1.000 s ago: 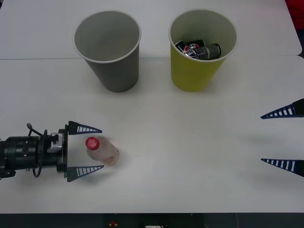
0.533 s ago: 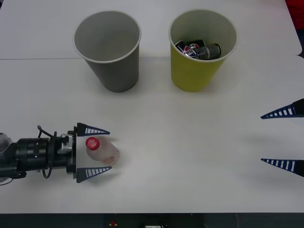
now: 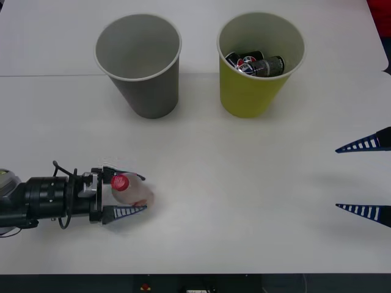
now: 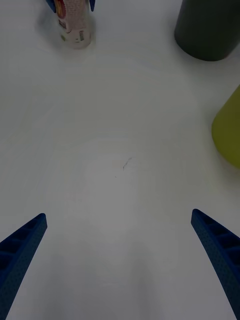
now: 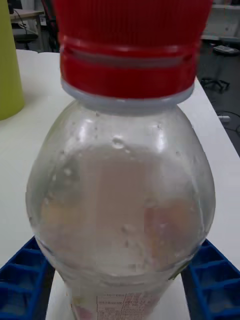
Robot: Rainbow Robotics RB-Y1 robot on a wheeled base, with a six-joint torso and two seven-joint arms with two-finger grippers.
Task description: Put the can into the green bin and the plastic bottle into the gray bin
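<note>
— Plastic bottle (image 3: 129,191) position? 
— Lower left of my front view, upright on the white table (image 3: 244,201), my left gripper (image 3: 126,194) clamped round it. 
— Right gripper (image 3: 364,178)? 
— Spread wide at the right edge. 
— Bins? 
— Gray bin (image 3: 140,64) upper left, green bin (image 3: 258,61) beside it holding cans (image 3: 255,64). Office clutter beyond the table.

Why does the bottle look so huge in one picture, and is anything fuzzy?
In the left wrist view the bottle sits right against the camera, between the left gripper fingers, so it looms large, and the room behind looks soft. In the front view the far finger by the bottle looks smeared. The right wrist view is evenly lit, with no glare.
</note>
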